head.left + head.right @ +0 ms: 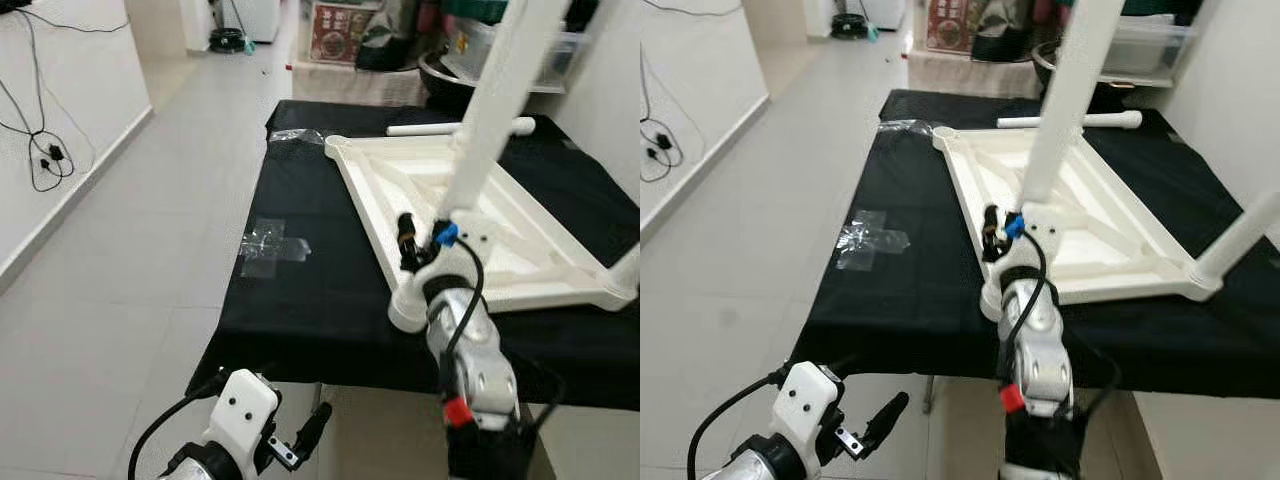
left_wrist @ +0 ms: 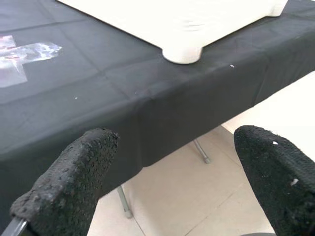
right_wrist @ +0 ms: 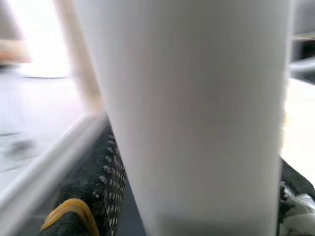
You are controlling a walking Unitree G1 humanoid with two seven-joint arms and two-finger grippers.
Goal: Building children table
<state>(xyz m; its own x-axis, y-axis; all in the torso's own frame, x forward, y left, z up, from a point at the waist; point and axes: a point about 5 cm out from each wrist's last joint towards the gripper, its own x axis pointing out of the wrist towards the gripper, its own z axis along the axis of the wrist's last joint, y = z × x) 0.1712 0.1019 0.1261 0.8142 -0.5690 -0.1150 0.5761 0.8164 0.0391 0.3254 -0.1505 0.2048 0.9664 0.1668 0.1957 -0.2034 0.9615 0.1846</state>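
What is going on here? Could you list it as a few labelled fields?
Surface: black-covered table
Workpiece: white tabletop lying upside down
Right end effector: shut on a white table leg, held upright over the tabletop
Left end effector: open, low before the table's edge
Fitted leg: at the tabletop's right corner
Spare leg: lying behind the tabletop
Also: clear tape on the cloth

A table (image 1: 300, 310) covered with a black cloth stands on a pale tiled floor (image 1: 130, 280). On it lie an upturned white tabletop (image 1: 520, 250), a loose white leg (image 1: 420, 129) beyond it, clear tape (image 1: 272, 245), and a clear wrapper (image 1: 295, 136).
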